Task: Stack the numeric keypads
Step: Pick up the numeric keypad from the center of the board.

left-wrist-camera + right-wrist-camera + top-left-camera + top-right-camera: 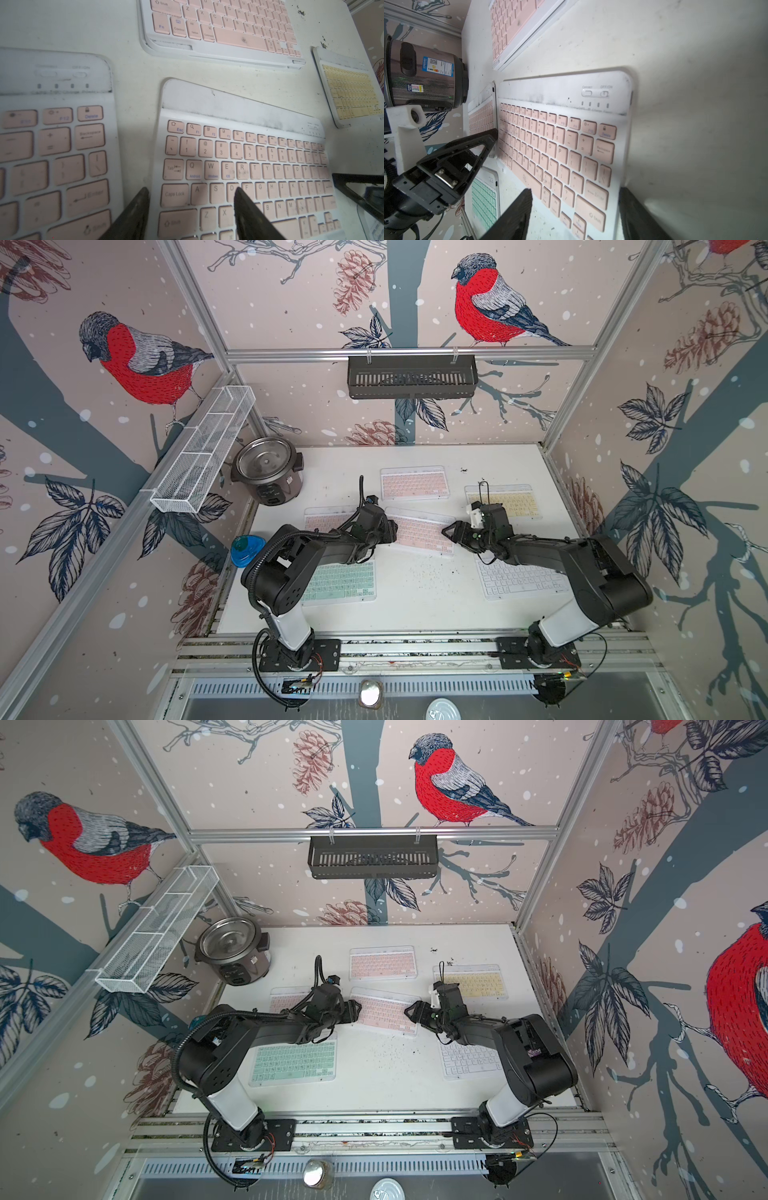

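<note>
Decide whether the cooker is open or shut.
Shut: the cooker has its glass lid on, and both top views show the lid's knob over the pot.

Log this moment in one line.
left fingers: open, straddling end of skewed pink-keyed white-framed keyboard | right fingers: open, straddling opposite end | held: nothing
</note>
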You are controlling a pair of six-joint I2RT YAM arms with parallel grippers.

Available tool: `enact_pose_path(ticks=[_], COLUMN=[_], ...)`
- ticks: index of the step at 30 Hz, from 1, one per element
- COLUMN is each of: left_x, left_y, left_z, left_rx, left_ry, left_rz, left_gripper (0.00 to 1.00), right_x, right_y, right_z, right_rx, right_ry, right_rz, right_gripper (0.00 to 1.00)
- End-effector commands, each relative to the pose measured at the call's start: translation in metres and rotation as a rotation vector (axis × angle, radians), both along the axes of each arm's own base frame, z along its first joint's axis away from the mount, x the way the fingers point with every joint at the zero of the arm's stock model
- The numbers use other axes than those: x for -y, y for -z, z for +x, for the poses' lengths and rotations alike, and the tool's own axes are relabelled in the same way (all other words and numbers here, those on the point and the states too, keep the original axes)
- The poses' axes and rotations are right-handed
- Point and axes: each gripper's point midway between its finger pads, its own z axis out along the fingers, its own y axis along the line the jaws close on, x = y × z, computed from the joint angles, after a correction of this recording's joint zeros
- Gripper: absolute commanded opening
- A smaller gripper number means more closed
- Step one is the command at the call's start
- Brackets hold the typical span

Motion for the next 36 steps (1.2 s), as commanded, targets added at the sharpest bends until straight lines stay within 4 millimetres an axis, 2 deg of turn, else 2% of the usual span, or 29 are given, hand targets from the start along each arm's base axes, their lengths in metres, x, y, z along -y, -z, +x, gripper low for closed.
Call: enact_pose_path(ticks=[1,18,22,25,28,30,33,36], left_x=[0.005,0.003,0.005,0.010,0.014,0.016,0.018,0.021], left_y=[0.034,0.036,0.036,0.037,0.038,0.038,0.039,0.038], left_z=[-0.051,-0.051,-0.052,-0.055,-0.061,-0.063,-0.067,-0.069], left_rx=[-0.258,-0.265,-0.264,-0.268,-0.277,-0.280,-0.286,-0.289], left_ry=[0.071,0.076,0.093,0.116,0.140,0.154,0.167,0.179], left_rz=[-0.008,0.016,0.005,-0.019,-0.049,-0.065,-0.078,-0.093], left_gripper=[0.64,0.64,0.64,0.63,0.63,0.62,0.62,0.62], right_x=[0.001,0.025,0.018,-0.003,-0.027,-0.040,-0.049,-0.050], right_y=[0.005,0.010,0.016,0.017,-0.001,-0.026,-0.061,-0.093], right_z=[0.002,0.008,0.004,-0.002,-0.009,-0.011,-0.014,-0.017], right_rx=[-0.006,0.008,0.004,0.007,0.032,0.076,0.136,0.191], right_ry=[-0.026,0.039,0.014,-0.045,-0.114,-0.156,-0.206,-0.233], right_rz=[-0.060,-0.240,-0.256,-0.202,-0.049,0.075,0.207,0.297], right_gripper=[0.68,0.72,0.72,0.71,0.70,0.70,0.69,0.69])
